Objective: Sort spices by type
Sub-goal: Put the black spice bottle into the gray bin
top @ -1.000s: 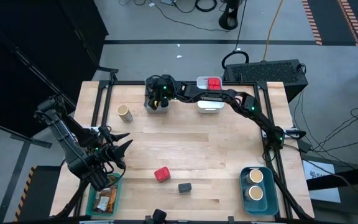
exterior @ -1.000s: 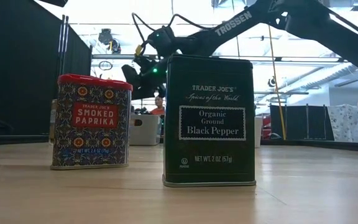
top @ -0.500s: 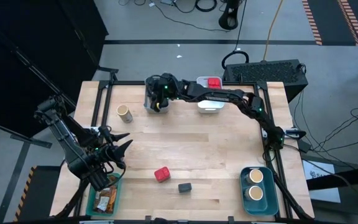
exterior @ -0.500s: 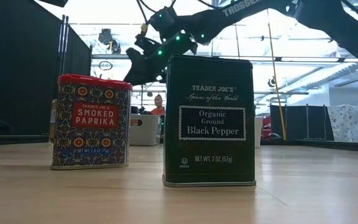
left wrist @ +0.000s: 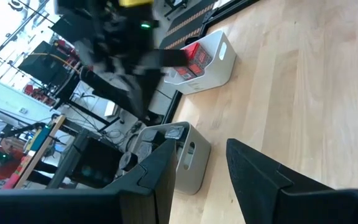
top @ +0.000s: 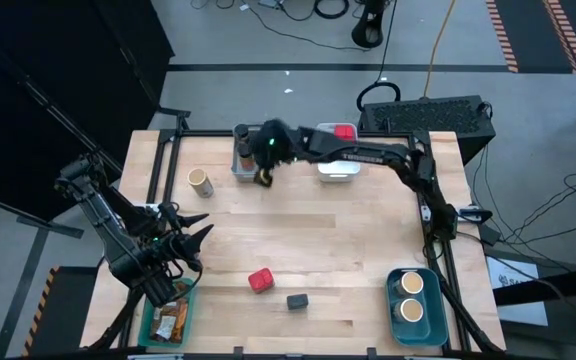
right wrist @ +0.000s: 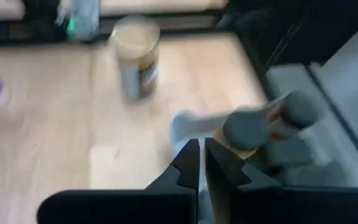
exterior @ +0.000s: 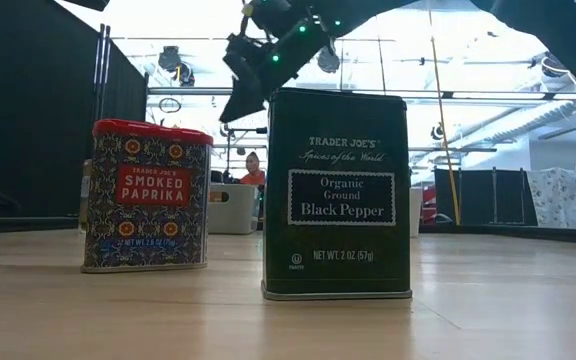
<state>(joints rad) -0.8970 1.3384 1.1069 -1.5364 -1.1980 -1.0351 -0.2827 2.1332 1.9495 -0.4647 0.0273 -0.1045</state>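
Observation:
My right gripper [top: 264, 180] hangs shut and empty just above the near edge of the grey bin [top: 242, 160], which holds dark jars [right wrist: 247, 127]. It also shows high in the low view [exterior: 232, 112]. A tan-topped jar [top: 200, 181] stands upright left of that bin. A red paprika tin [top: 260, 280] and a dark pepper tin [top: 298, 301] stand on their bases near the front edge. My left gripper [top: 200, 243] waits open and empty at the table's left side.
A white bin [top: 336, 170] holding red tins [top: 343, 132] sits at the far edge, right of the grey bin. A teal bin [top: 414, 318] at the near right holds two tan-topped jars. A bin with packets [top: 168, 322] sits at the near left.
My right gripper has risen out of the grey bin, drawn back a little toward the table's near edge and shut its fingers with nothing between them. The jars and tins have kept their places.

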